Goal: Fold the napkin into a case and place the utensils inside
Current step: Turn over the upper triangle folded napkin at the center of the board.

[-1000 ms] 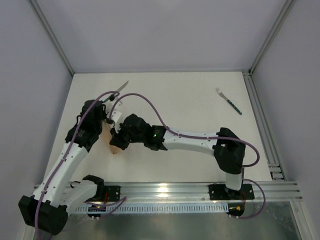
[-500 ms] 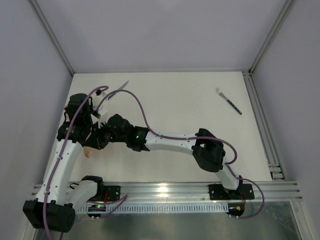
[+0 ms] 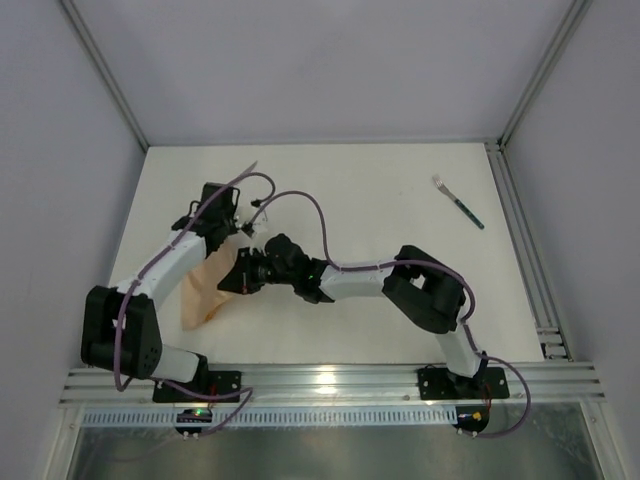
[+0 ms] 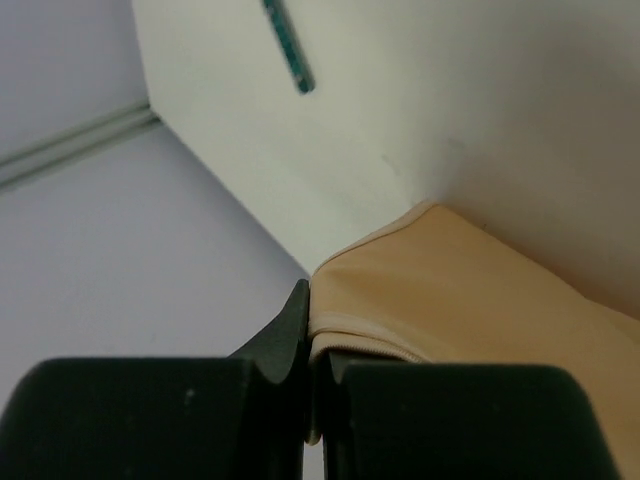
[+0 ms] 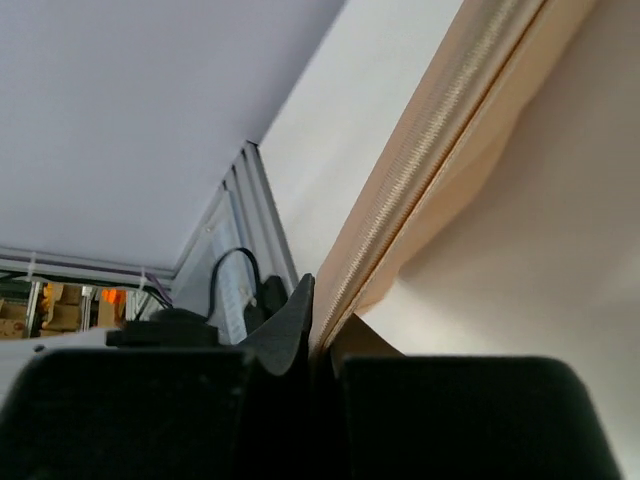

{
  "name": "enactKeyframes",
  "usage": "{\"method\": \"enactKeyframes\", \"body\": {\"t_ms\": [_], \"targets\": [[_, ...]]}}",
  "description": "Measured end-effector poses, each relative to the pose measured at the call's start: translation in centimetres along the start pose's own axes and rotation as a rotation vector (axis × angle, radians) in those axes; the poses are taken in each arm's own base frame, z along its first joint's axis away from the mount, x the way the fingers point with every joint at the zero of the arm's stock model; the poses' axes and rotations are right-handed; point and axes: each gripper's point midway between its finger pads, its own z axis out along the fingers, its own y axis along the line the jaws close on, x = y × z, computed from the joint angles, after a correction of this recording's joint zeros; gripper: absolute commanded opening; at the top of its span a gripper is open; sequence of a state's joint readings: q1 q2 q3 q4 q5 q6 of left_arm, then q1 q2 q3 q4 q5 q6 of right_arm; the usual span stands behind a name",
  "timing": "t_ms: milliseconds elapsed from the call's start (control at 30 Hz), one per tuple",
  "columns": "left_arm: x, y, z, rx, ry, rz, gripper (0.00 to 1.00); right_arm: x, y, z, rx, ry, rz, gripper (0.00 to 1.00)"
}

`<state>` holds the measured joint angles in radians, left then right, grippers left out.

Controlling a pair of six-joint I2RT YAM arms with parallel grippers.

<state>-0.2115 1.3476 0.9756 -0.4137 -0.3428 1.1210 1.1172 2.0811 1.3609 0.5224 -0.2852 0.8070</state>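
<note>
Nearest, on the left side of the counter (image 3: 380,190), the napkin (image 3: 205,290) lies as a loose, rumpled sheet, not yet a case; its near part rests on the surface. At its right edge the right arm (image 3: 350,283) reaches across from the right, and its jaws are pinched together on the stitched hem. A little farther back, the left arm (image 3: 165,265) has its jaws clamped on a hemmed corner of the same cloth. The cloth looks thin, limp and very light, with a sheen that suggests it may slip. It will probably sag between the two grips unless they are drawn apart to keep it taut. The doubled hem at the corners looks like the best hold, since it gives the jaws something thicker to bite. Farther back on the left lies the knife (image 4: 288,55), and well apart at the far right lies the fork (image 3: 458,203). Both are slim, stiff and flat on the counter, probably easiest to take across the green handle.
</note>
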Motion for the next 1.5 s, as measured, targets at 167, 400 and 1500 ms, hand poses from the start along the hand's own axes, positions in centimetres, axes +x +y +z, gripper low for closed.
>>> {"method": "enactKeyframes", "body": {"t_ms": [167, 400, 1500], "targets": [[-4.9, -5.2, 5.1, 0.146, -0.037, 0.112, 0.00, 0.9, -6.0, -4.2, 0.086, 0.007, 0.105, 0.04], [-12.6, -8.6, 9.0, 0.241, -0.135, 0.181, 0.00, 2.2, -15.9, -12.2, 0.325, -0.038, 0.297, 0.04], [-21.3, -5.2, 10.9, 0.013, -0.134, 0.032, 0.43, 5.1, -18.2, -18.4, 0.469, 0.047, 0.425, 0.05]]}}
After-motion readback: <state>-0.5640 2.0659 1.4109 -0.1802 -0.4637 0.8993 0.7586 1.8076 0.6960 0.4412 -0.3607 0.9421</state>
